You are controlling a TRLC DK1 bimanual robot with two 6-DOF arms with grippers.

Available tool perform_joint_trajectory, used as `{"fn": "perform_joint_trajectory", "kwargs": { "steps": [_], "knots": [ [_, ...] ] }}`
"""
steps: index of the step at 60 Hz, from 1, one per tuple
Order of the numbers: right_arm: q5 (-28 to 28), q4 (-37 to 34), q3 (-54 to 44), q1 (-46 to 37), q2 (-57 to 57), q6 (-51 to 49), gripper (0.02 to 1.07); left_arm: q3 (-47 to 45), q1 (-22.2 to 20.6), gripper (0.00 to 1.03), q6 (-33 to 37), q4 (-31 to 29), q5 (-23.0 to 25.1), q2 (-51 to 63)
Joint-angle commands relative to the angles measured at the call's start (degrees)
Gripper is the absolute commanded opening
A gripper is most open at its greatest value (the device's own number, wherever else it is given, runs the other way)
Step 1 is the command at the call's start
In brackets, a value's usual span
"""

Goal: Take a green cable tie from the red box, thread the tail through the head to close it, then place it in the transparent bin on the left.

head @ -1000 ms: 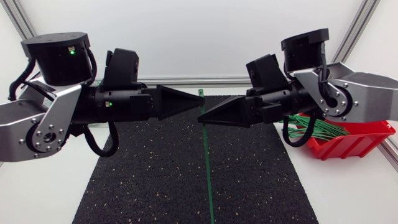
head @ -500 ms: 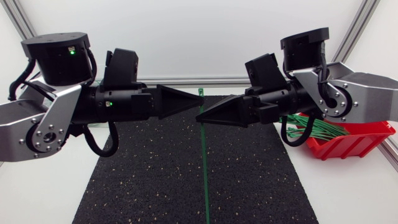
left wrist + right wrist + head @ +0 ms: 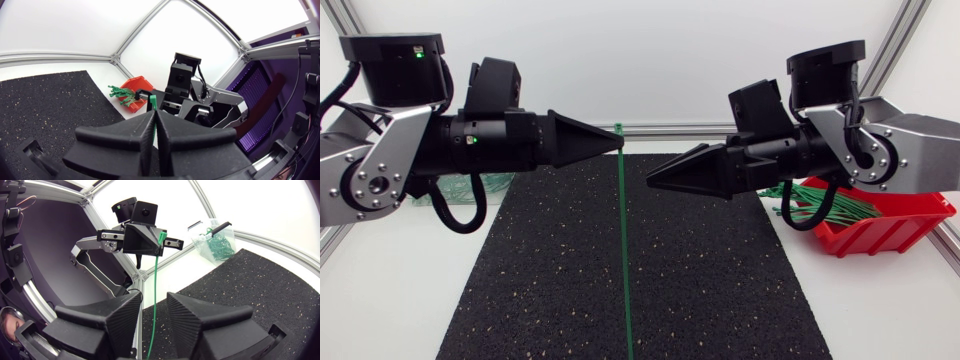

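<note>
- Your left gripper (image 3: 616, 143): clenched on the head end of one green cable tie (image 3: 623, 250). The tie hangs straight down over the black mat (image 3: 720, 290), mid-table.
- Your right gripper (image 3: 650, 180): fingers parted, holding nothing. It sits just right of the tie, apart from it.
- Red box (image 3: 890, 232): right side of the table, with loose green ties (image 3: 845, 208) inside. It is partly hidden behind your right arm (image 3: 880, 140).
- Transparent bin (image 3: 199, 236): far left, with green ties inside.
</note>
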Motion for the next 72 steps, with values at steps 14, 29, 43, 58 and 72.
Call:
{"fn": "perform_joint_trajectory", "kwargs": {
  "steps": [14, 29, 43, 58, 72],
  "knots": [
    [3.0, -7.6, -0.2, -2.1, -1.7, -16.9, 1.03, 2.5, 8.4, 0.04, -0.2, -1.3, 5.7, 2.0],
    [16.5, -8.3, 0.2, -1.8, 4.3, -32.2, 1.03, 1.7, 10.2, 0.04, 2.4, -1.3, 6.5, 2.7],
    [39.4, -0.5, -3.6, 0.0, 6.3, -42.4, 1.03, 2.6, 11.5, 0.04, 4.1, -2.0, 5.7, 3.2],
    [57.0, 6.3, -7.8, 5.7, 5.6, -50.0, 1.03, 7.6, 13.8, 0.04, 4.6, -6.4, 10.3, 8.5],
    [58.9, 14.2, -12.0, 8.6, 2.7, -62.4, 1.03, 11.0, 14.5, 0.04, 4.5, -7.9, 14.6, 13.7]
  ]
}}
